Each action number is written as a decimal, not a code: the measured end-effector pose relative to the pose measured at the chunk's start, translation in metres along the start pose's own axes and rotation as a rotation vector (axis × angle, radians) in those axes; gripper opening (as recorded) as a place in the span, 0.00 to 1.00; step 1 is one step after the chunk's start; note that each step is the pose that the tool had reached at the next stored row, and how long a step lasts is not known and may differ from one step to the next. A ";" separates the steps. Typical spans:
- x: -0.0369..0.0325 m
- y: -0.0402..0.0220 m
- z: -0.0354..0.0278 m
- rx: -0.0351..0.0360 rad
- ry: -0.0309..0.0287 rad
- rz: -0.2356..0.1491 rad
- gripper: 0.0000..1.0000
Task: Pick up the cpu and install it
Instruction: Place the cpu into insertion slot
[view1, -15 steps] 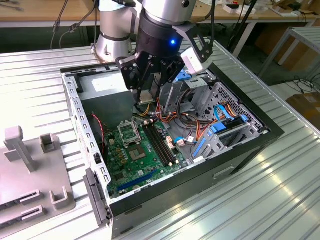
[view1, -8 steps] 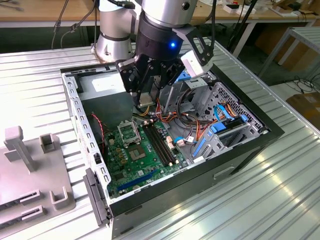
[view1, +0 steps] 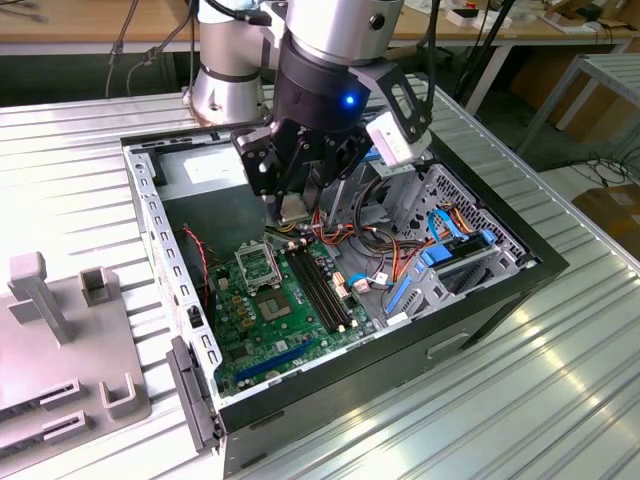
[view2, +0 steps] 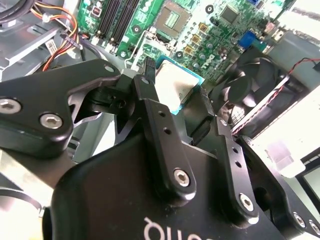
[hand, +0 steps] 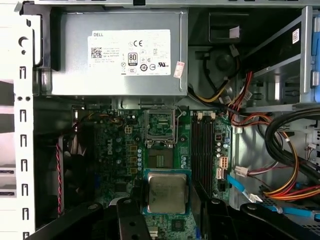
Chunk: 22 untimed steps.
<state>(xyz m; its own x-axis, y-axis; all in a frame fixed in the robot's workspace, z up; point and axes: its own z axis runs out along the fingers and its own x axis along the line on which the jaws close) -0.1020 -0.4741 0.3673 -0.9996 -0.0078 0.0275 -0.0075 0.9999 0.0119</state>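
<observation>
Picking up looks done and the carry is in hand: the gripper (view2: 175, 95) is clamped on the cpu (hand: 166, 192), hanging in the exterior view's upper centre above the motherboard (view1: 270, 330). The socket (view1: 254, 264) lies bare. Installing calls for the chip square and level over it. The open case (view1: 150, 210) on the surface (view1: 480, 400) holds board, power supply (hand: 115, 30) and cables (view1: 400, 250).
</observation>
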 end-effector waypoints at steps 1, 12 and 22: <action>0.0005 -0.0027 0.0002 0.0001 -0.0007 -0.001 0.47; 0.0014 -0.0072 0.0014 0.0005 -0.0016 -0.003 0.47; 0.0013 -0.0075 0.0066 0.0009 -0.0017 -0.003 0.47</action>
<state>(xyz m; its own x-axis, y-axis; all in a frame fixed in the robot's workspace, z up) -0.1034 -0.4815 0.3606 -0.9996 -0.0106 0.0258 -0.0103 0.9999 0.0110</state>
